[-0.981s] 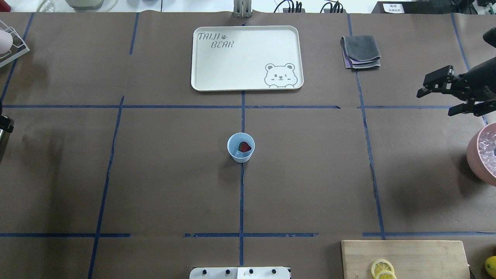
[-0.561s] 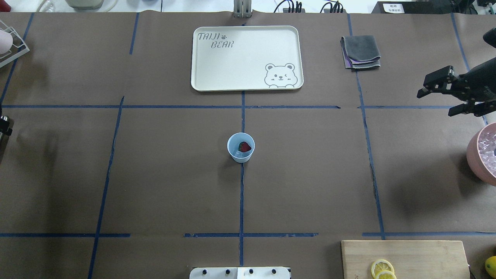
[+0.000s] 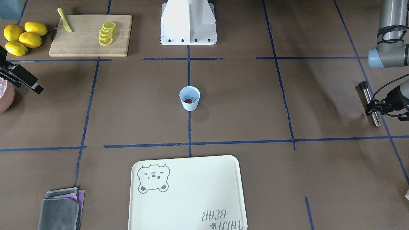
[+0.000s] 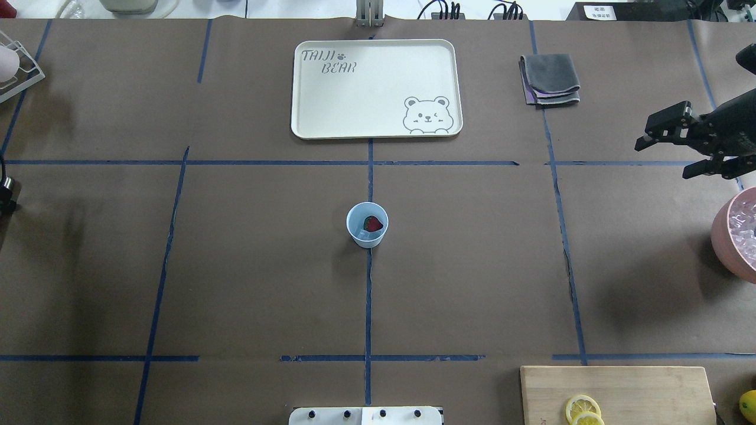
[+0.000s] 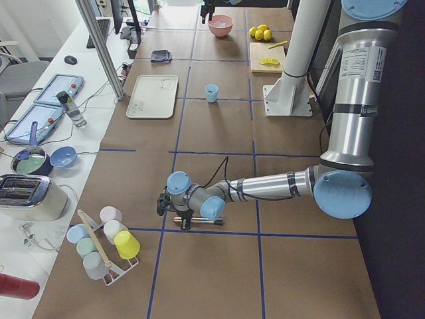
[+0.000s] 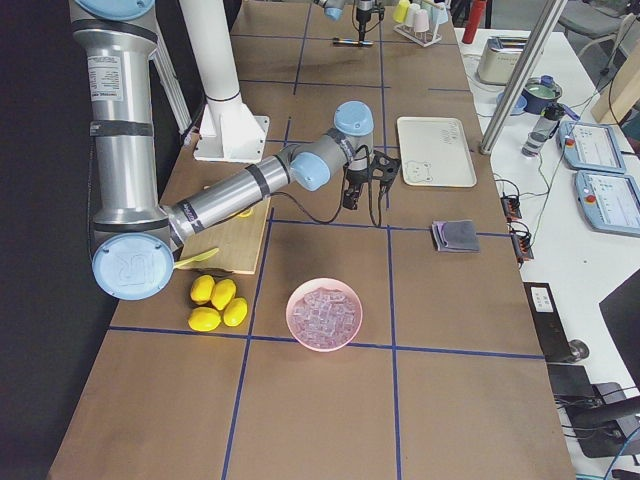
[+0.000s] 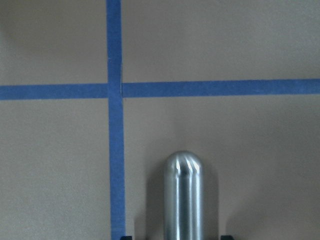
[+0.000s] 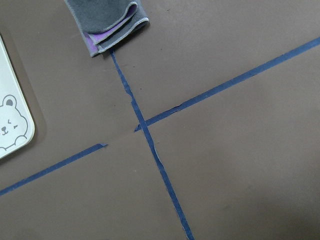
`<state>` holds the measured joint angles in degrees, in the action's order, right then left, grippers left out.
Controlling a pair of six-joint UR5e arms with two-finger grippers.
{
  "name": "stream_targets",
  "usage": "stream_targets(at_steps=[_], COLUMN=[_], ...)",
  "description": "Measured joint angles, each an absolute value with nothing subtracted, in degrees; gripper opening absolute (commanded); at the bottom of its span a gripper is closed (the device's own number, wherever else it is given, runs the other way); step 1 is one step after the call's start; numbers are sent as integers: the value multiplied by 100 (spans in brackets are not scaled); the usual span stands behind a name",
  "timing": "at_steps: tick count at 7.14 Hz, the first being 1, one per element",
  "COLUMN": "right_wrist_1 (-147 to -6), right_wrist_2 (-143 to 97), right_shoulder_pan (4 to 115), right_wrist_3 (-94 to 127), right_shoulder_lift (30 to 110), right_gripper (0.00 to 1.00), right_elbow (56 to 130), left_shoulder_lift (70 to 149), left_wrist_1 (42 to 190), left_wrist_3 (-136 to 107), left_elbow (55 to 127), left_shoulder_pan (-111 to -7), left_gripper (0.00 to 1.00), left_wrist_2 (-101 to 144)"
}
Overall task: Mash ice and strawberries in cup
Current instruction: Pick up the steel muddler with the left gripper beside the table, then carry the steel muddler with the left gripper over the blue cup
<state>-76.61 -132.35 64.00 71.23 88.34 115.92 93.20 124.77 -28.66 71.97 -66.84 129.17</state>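
Observation:
The pale blue cup (image 4: 357, 231) stands at the table's middle, also in the front view (image 3: 192, 105). A red strawberry (image 4: 372, 224) and whitish ice (image 4: 364, 236) lie inside it. My left gripper (image 3: 371, 107) is at the table's far left, low over a steel rod (image 3: 374, 118) that lies on the table. In the left wrist view the rod's rounded tip (image 7: 183, 192) sits between the fingertips (image 7: 126, 237), which stand apart from it, so the gripper is open. My right gripper (image 4: 666, 156) is open and empty above the table's right side.
A pink bowl (image 4: 722, 236) of ice stands at the right edge, just below my right gripper. A white bear tray (image 4: 307, 88) and a folded grey cloth (image 4: 549, 79) lie at the back. A cutting board (image 4: 638, 389) with lemon slices is at front right.
My left gripper has come down a little at the overhead view's left edge. My right gripper has hardly moved. The cup and its contents are unchanged.

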Motion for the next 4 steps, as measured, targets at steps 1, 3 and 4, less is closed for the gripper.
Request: stream_targets(at_steps=[1, 3, 4], right_wrist_1=[-7663, -7664, -7664], right_wrist_2=[-13280, -13340, -13346], right_shoulder_pan=[6403, 6410, 6411], right_wrist_3=[7123, 7127, 7128], right_shoulder_lift=[8829, 8819, 8814], right_gripper=[99, 99, 99], right_elbow=[11600, 11608, 11612], left_shoulder_lift=[9353, 9456, 9485], left_wrist_1=[12466, 12473, 12459], left_wrist_3=[-2863, -2864, -2878], left_elbow=[7183, 7193, 7353], left_shoulder_pan=[-6664, -6643, -6643], left_gripper=[0, 0, 0], left_wrist_2=[12932, 13096, 13404])
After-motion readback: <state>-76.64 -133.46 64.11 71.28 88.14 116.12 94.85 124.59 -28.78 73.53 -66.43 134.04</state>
